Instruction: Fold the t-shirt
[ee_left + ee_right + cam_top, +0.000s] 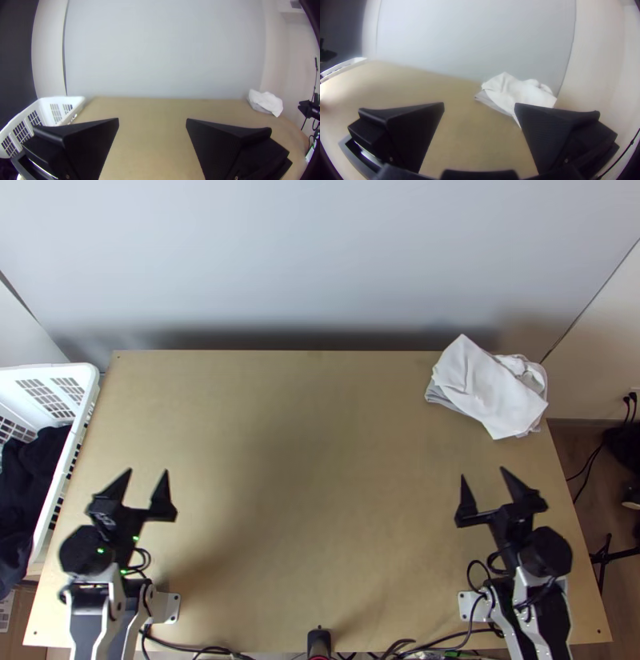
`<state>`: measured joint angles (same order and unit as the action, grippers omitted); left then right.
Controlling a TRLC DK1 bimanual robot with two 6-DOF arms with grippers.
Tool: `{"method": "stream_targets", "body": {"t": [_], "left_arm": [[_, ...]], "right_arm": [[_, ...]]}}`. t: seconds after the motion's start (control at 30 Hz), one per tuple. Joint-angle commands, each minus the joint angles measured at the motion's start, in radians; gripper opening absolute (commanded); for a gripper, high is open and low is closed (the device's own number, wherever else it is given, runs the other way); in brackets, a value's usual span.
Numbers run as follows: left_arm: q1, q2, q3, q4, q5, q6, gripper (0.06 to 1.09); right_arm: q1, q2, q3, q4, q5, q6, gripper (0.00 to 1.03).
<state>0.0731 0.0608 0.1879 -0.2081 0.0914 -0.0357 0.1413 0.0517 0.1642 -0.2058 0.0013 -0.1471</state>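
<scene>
White and light grey cloth [488, 390] lies folded and loosely bunched in a pile at the table's far right corner; whether it is one piece, I cannot tell. My left gripper [150, 472] stands open over the table's left side, far from the cloth. Open too is my right gripper [482, 474], on the near side of the pile and apart from it. In the left wrist view my left gripper [152, 119] has nothing between its fingers. In the right wrist view, the cloth [516, 91] lies beyond my right gripper [479, 104], partly hidden by one finger.
A white plastic basket [90, 390] with dark cloth [36, 460] in it stands at the table's left edge. Bare wooden table [312, 460] stretches between the arms. A wall [320, 260] rises behind the far edge. Black cables [448, 640] run along the near edge.
</scene>
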Motion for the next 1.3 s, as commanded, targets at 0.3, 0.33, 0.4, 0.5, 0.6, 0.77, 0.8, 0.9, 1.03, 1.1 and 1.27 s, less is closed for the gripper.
{"method": "stream_targets", "body": {"t": [0.3,0.33,0.4,0.5,0.6,0.77,0.8,0.9,1.03,1.1,1.27], "left_arm": [[0.128,0.692,0.759,-0.448,-0.005,-0.224,1.04],[0.149,0.688,0.763,-0.439,-0.005,-0.250,1.04],[0.179,0.685,0.777,-0.432,-0.005,-0.268,1.04],[0.212,0.651,0.791,-0.468,-0.012,-0.263,1.04],[0.234,0.616,0.794,-0.499,-0.010,-0.245,1.04],[0.277,0.602,0.808,-0.611,0.008,-0.187,1.04],[0.277,0.602,0.806,-0.625,0.008,-0.155,1.04],[0.274,0.617,0.814,-0.685,0.008,-0.099,1.04],[0.264,0.685,0.821,-0.717,0.002,-0.093,1.04],[0.306,0.738,0.848,-0.720,-0.035,-0.086,1.04],[0.631,0.912,0.975,-0.703,-0.035,0.043,1.04]], "right_arm": [[-0.200,0.665,0.756,-0.538,-0.003,0.135,0.98],[-0.183,0.663,0.779,-0.546,-0.003,0.150,0.98],[-0.164,0.662,0.831,-0.601,-0.001,0.172,0.98],[-0.172,0.613,0.868,-0.699,-0.006,0.205,0.98],[-0.164,0.528,0.839,-0.669,-0.007,0.244,0.98],[-0.215,0.479,0.822,-0.661,-0.006,0.244,0.98],[-0.209,0.479,0.821,-0.661,-0.006,0.242,0.98],[-0.189,0.478,0.821,-0.665,-0.006,0.213,0.98],[-0.152,0.534,0.873,-0.687,-0.006,0.150,0.98],[-0.152,0.591,0.928,-0.727,-0.004,0.109,0.98],[-0.137,0.705,1.022,-0.782,-0.006,0.058,0.98]]}}
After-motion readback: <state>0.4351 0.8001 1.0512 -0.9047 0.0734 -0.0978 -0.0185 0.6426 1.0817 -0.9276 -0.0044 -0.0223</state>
